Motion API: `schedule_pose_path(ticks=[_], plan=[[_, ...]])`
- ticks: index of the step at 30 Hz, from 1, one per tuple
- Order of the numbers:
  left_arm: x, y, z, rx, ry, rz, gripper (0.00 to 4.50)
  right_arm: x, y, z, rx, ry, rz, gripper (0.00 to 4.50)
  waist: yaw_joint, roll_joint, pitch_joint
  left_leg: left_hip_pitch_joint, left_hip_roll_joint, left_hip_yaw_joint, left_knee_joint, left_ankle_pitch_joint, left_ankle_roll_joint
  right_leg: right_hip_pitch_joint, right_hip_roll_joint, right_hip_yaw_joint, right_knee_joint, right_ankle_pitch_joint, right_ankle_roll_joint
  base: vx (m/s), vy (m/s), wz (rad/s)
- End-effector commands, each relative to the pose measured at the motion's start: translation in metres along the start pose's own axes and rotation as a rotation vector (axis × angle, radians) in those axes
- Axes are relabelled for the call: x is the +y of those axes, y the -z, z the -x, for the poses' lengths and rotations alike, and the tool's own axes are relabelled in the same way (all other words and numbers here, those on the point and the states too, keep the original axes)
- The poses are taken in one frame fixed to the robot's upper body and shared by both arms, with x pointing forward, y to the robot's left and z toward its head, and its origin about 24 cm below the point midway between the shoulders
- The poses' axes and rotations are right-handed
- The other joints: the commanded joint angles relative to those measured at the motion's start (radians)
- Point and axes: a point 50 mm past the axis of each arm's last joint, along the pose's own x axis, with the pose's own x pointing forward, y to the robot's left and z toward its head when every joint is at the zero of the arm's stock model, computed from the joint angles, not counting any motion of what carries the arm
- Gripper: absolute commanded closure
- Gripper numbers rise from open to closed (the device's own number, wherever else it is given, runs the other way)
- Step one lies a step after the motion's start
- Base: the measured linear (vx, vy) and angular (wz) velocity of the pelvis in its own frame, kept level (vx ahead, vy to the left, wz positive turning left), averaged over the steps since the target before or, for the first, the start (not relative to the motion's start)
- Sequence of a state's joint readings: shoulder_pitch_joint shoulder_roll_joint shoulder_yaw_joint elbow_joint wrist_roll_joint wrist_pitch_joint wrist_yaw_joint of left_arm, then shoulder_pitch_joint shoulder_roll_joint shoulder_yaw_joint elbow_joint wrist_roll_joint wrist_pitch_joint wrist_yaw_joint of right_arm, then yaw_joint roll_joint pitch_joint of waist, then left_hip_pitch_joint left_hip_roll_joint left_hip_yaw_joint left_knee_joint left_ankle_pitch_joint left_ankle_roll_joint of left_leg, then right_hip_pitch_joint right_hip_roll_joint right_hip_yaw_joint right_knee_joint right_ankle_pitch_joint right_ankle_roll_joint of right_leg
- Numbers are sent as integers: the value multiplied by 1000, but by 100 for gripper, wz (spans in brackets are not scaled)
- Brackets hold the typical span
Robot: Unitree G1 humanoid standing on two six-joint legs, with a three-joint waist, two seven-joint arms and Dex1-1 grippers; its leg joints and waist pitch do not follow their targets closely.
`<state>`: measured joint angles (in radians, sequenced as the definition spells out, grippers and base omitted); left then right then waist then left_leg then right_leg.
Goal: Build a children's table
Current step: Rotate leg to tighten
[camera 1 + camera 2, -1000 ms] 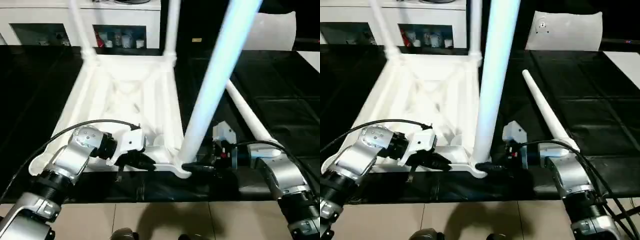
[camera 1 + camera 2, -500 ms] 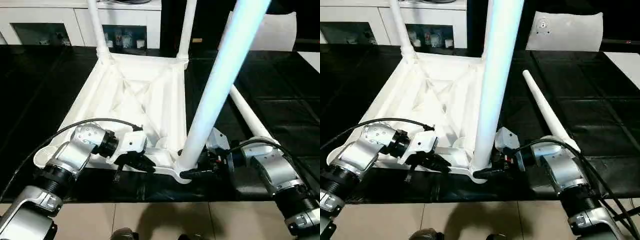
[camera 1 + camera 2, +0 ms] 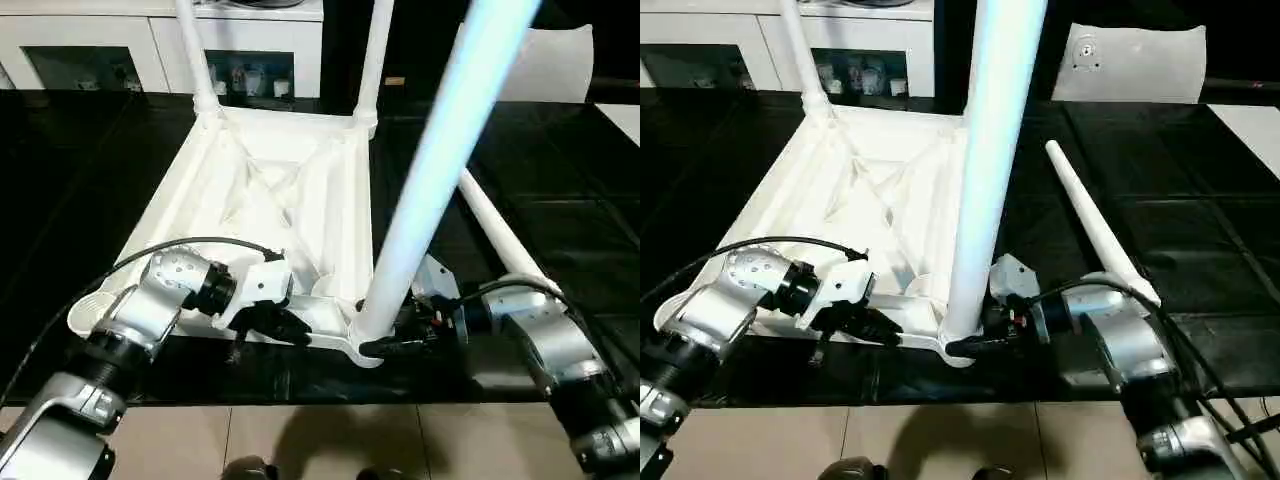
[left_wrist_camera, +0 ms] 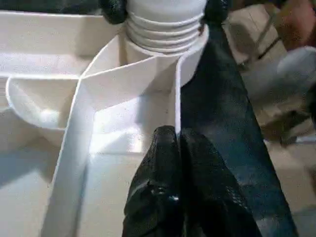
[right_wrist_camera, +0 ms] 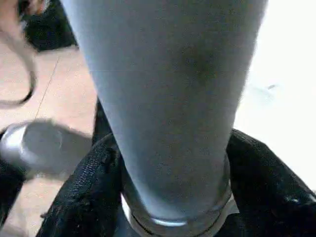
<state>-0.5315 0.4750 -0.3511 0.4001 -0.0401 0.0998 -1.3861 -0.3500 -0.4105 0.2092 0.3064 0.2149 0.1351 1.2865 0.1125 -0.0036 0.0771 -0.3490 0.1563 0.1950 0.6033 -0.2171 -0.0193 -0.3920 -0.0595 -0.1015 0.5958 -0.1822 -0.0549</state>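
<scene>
The children's table [image 3: 270, 200] lies upside down on the black mat [image 3: 80, 180], so its corner sockets face up and the legs can be screwed in from above. At the left, the left gripper [image 3: 285, 325] has its two black fingers [image 4: 168, 163] pressed together, their tips set against the near rim of the top, probably to brace the table while the leg turns. The underside is glossy white plastic, moulded in thin ribs that cross diagonally and curve round a shallow cup near that corner. Two far legs [image 3: 195, 60] already stand upright in their sockets.

Moving right, the near leg [image 3: 430, 180] rises from the near right corner socket [image 3: 365, 335], a long, smooth, round, tapered tube with ridged threads at its base. The right gripper [image 3: 385, 345] closes around that base, its fingers [image 5: 89, 182] hugging both sides of the shaft, presumably to twist or steady it.

Farther right, the fourth leg [image 3: 1095, 225] lies loose on the mat, just beside the right forearm, not yet fitted.
</scene>
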Motion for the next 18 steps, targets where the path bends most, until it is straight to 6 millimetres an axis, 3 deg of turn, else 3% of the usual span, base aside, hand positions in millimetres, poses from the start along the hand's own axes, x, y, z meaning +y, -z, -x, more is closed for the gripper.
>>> schedule_pose_path(ticks=[1,3,4,5,6,7,10,12,13,17,18], plan=[[4,-10,-14,-71,-105,49,450,3,4,-18,-47,67,-73,181,-12,0,-56,8,95,-40,-76,-137,51,45,-120,75,-81,-312,-173,0,0,0],[7,-17,-23,-133,-205,115,450,2,9,-34,-69,201,-127,181,-26,-1,-43,15,87,-46,-81,-211,17,39,-121,69,-106,-499,-123,0,0,0],[9,-20,-30,-156,-267,150,450,1,11,-45,-84,276,-169,181,-32,-2,-43,18,87,-48,-82,-229,7,40,-123,67,-111,-542,-108,0,0,0],[10,-22,-33,-166,-294,164,450,0,11,-49,-93,310,-195,181,-47,-6,-35,13,83,-54,-84,-257,-7,43,-123,61,-117,-611,-80,0,0,0],[10,-23,-34,-172,-308,172,450,-1,12,-52,-98,328,-210,181,-53,-5,-36,16,80,-58,-85,-274,-11,44,-123,55,-125,-646,-63,0,0,0],[13,-29,-44,-204,-382,223,450,-7,9,-64,-135,438,-300,181,-73,-3,-40,21,80,-62,-84,-301,-12,44,-123,55,-130,-653,-44,0,0,0],[16,-39,-54,-240,-461,277,450,-12,3,-78,-175,533,-378,181,-98,1,-44,6,90,-71,-92,-292,-11,53,-122,50,-121,-551,-73,0,0,0],[18,-52,-62,-262,-528,315,450,-18,-6,-91,-202,614,-442,181,-104,-1,-45,18,83,-62,-86,-295,3,41,-123,60,-122,-510,-97,0,0,0],[18,-55,-64,-266,-538,323,450,-19,-8,-94,-202,634,-453,181,-107,-1,-46,10,83,-61,-87,-265,10,46,-124,63,-119,-486,-111,0,0,0],[19,-68,-71,-279,-557,298,450,-24,-14,-99,-188,669,-441,181,-103,-2,-56,4,85,-50,-81,-151,47,47,-118,69,-100,-319,-155,0,0,0],[18,-69,-72,-272,-550,283,450,-25,-15,-98,-194,663,-432,149,-102,-4,-57,3,81,-48,-78,-144,54,48,-118,68,-100,-317,-156,0,0,0]])
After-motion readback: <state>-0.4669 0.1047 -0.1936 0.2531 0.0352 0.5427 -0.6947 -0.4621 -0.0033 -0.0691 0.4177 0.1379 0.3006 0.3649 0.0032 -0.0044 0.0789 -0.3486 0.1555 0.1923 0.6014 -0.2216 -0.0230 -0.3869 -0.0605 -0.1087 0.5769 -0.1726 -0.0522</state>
